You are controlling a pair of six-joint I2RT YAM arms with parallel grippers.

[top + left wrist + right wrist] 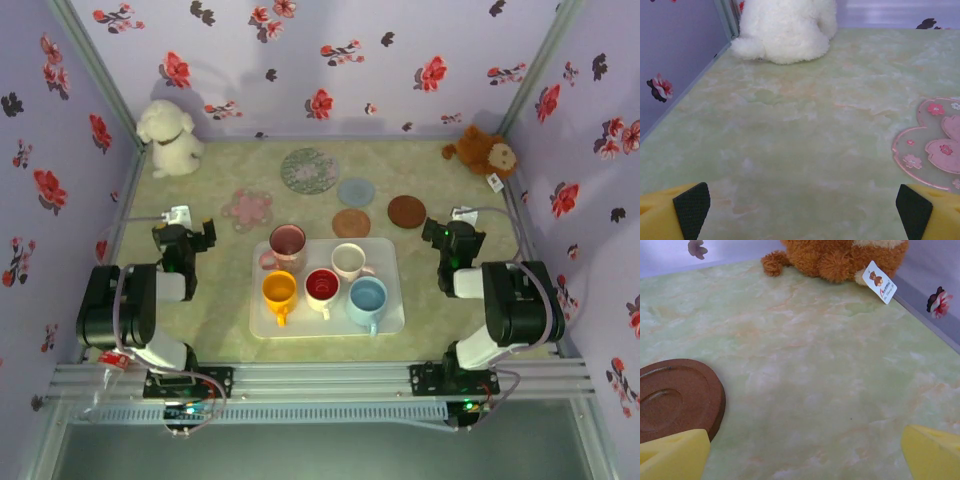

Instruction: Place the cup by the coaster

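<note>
Left arm [130, 305] and right arm [515, 305] stand at the near edge. The left gripper [185, 240] and right gripper [452, 240] both have their jaws spread wide, with nothing between them. A white tray [335, 326] lies between the grippers.

Far ahead of the left gripper sits a white plush dog [170, 137]. A brown plush toy [487, 152] sits ahead of the right gripper.

Five cups stand on the tray: pink cup [288, 242], white cup [349, 261], orange cup [280, 290], red cup [322, 285] and blue cup [367, 297].

Coasters lie beyond the tray:
- A green coaster [311, 169] is farthest.
- A pink flower coaster [248, 209] is just ahead and right of the left gripper.
- A dark brown coaster [407, 211] is just ahead and left of the right gripper.
- A tan coaster [351, 222] and a grey coaster [356, 191] lie between them.
</note>
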